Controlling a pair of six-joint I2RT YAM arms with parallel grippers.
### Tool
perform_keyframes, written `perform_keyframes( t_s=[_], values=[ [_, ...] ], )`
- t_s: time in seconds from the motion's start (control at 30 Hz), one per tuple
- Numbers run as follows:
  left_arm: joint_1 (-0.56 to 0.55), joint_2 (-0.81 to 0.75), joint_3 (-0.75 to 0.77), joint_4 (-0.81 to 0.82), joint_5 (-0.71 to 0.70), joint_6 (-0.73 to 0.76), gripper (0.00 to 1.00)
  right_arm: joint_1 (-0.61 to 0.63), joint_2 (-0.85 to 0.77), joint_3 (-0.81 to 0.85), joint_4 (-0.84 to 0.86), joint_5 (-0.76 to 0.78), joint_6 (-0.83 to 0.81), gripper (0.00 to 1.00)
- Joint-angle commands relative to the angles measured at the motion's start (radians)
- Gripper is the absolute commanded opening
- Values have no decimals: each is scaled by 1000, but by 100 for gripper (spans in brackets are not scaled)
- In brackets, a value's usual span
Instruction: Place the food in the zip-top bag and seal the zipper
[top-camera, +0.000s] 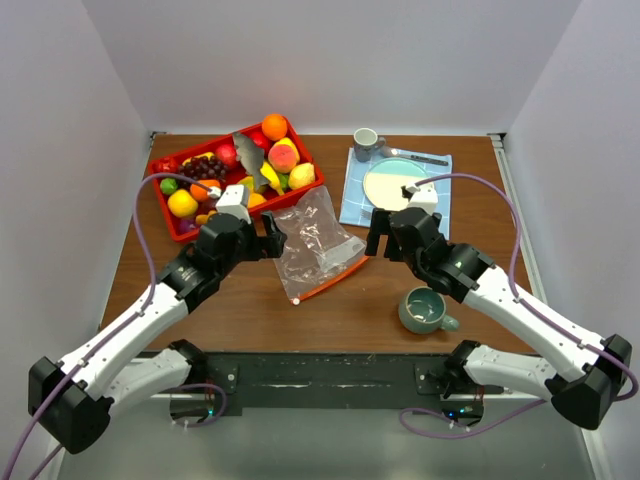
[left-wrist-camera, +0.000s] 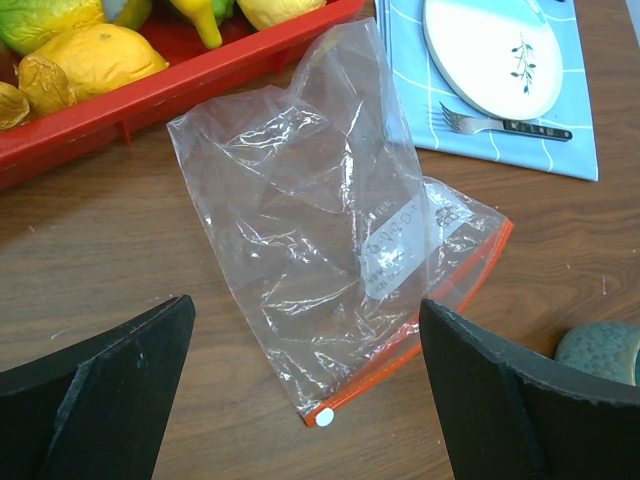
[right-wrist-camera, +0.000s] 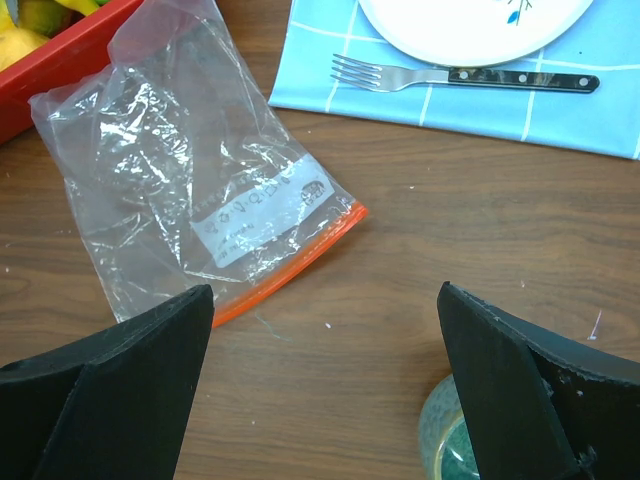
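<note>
Your left gripper (top-camera: 272, 238) and right gripper (top-camera: 376, 235) are both wide open and hold nothing; the zip-top bag (top-camera: 318, 243) lies on the desk (top-camera: 350, 310) between them; the food (top-camera: 283, 156) sits in the red tray (top-camera: 308, 145).

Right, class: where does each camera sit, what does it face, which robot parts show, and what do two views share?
Top external: above, behind the bases, looking down on the table; both arms.
Left wrist: on left arm, facing the zip-top bag; open left gripper.
Right wrist: faces bag, fork; open right gripper.
All share the bag.
</note>
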Motion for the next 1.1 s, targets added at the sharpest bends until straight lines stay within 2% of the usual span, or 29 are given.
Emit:
perform_keyframes(
  t_s=[0.0,0.5,0.67,0.73,0.87,0.97,1.03,1.07],
  values=[
    [3,29,60,-9,-8,6,100,2,2,4,15,9,6,99],
    [2,60,93,27,34,-2,100,2,-3,4,11,-6,10,99],
    [9,123,179,17,-31,-5,100,2,-3,4,24,-30,17,99],
    [40,166,221,-5,-98,-16,100,1,-5,-4,38,-41,22,99],
    [231,279,355,-29,-101,-39,100,2,3,-22,79,-92,23,99],
    [247,353,382,-25,-83,-10,93,1,26,-15,81,-118,22,99],
    [241,339,330,29,16,4,89,2,41,-16,84,-126,10,99],
    [217,322,248,56,32,4,88,2,46,-19,83,-129,7,99]
  ],
)
